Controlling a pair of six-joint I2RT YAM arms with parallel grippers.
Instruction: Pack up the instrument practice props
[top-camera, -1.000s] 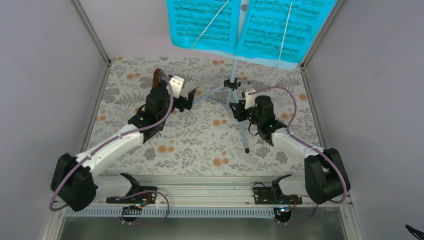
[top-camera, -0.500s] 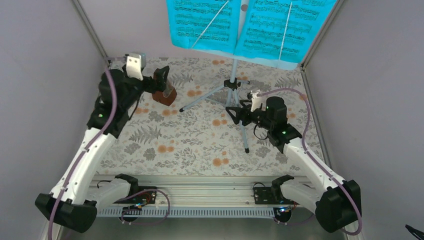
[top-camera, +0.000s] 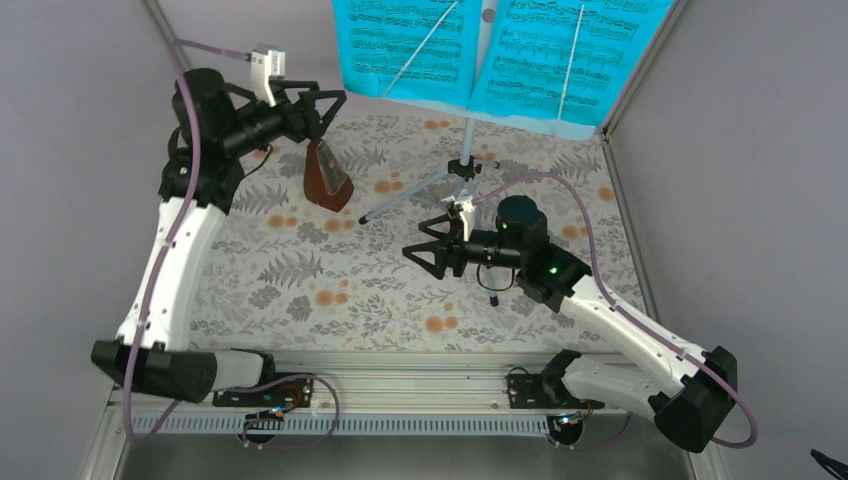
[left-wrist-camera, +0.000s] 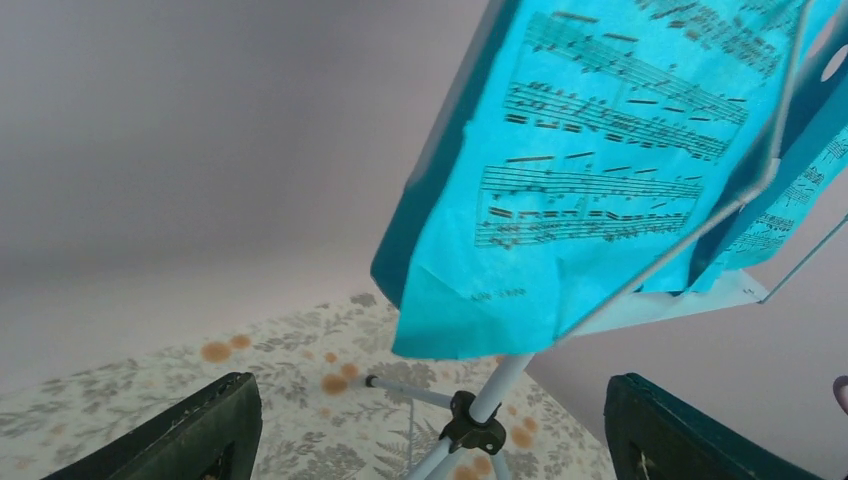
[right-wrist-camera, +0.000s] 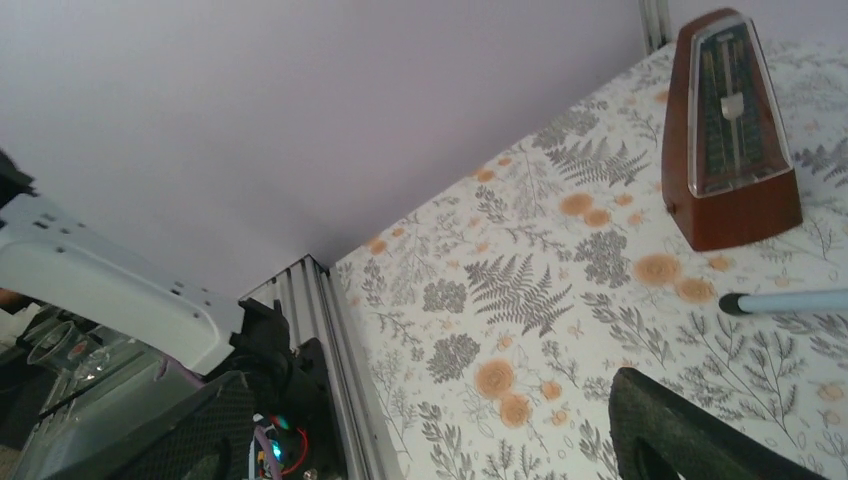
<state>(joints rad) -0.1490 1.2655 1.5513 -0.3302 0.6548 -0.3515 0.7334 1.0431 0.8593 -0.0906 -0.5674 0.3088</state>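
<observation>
**Top view.** The left gripper (top-camera: 328, 110) hangs raised at 11 o'clock, jaws spread and empty, aimed toward 3 o'clock at the teal sheet of printed music (top-camera: 405, 45). The right gripper (top-camera: 418, 255) hovers near the centre of the floral-patterned table cover (top-camera: 350, 290), also spread and empty, pointing to 9 o'clock. The small reddish-brown pyramid metronome (top-camera: 327, 180) stands upright at 10 o'clock, apart from both grippers. The pale blue music stand with silver tripod legs (top-camera: 467, 140) stands at 12 o'clock and carries the sheet.

**Left wrist view.** Both fingers (left-wrist-camera: 200, 435) frame the sheet's lower corner. Nothing sits between them. A thin wire arm crosses the page.

**Right wrist view.** The metronome shows at 2 o'clock. One tripod leg tip lies just beside it.

**Procedure (judgement).** The step in hand appears to be removing the sheet.
1. Close on the free paper edge only.
2. Keep clear of the wire arm.
3. Draw the page out slowly; the stand looks liable to tip.
</observation>
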